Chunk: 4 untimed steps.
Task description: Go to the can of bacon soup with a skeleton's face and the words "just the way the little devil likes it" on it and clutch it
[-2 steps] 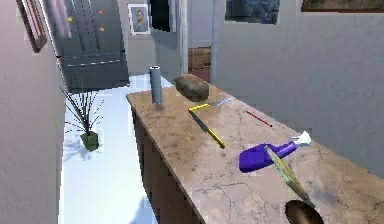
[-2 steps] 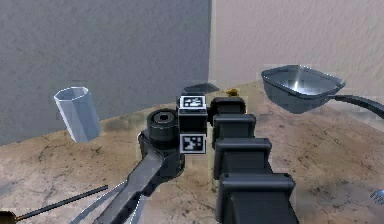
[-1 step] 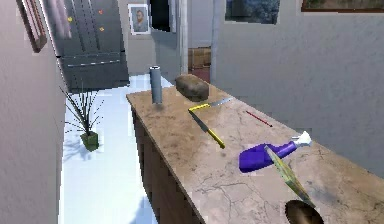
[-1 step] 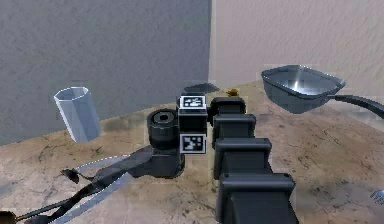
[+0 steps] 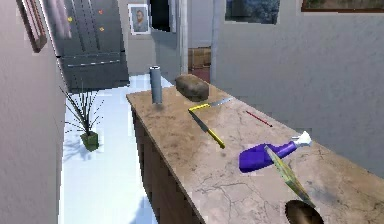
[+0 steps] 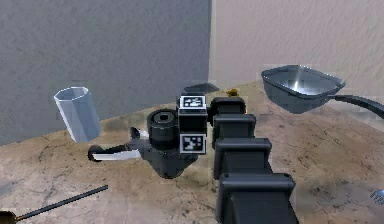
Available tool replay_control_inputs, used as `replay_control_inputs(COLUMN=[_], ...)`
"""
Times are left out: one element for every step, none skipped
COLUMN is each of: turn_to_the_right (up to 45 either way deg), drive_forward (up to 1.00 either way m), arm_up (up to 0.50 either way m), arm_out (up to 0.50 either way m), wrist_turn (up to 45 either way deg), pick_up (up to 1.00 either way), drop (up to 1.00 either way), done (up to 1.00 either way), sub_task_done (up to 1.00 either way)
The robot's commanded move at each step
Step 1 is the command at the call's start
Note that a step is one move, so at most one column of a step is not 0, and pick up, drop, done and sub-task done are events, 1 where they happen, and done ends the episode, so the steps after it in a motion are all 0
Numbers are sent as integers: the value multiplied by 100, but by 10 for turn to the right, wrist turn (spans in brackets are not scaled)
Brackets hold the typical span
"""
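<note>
Along the counter (image 5: 215, 185) at the forward view's right, a grey can (image 5: 156, 85) stands upright at the far end, just left of a loaf (image 5: 191, 87); its label is too small to read. From the side, your arm (image 6: 245, 170) reaches over the stone top, so the can likely lies well off to the left of the gripper (image 6: 128, 151), long axis vertical. A pale cylinder (image 6: 75, 110) stands nearer, left and beyond. With a white thing (image 6: 110, 153) at the fingers, you cannot tell whether anything is held.
</note>
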Motion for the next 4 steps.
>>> replay_control_inputs(turn_to_the_right=[0,0,0,0], drive_forward=[0,0,0,0], arm_up=[0,-16,0,10], arm_out=[0,0,0,0], wrist_turn=[330,0,0,0], pick_up=[0,0,100,0], drop=[0,0,0,0], done=[0,0,0,0], sub_task_done=[0,0,0,0])
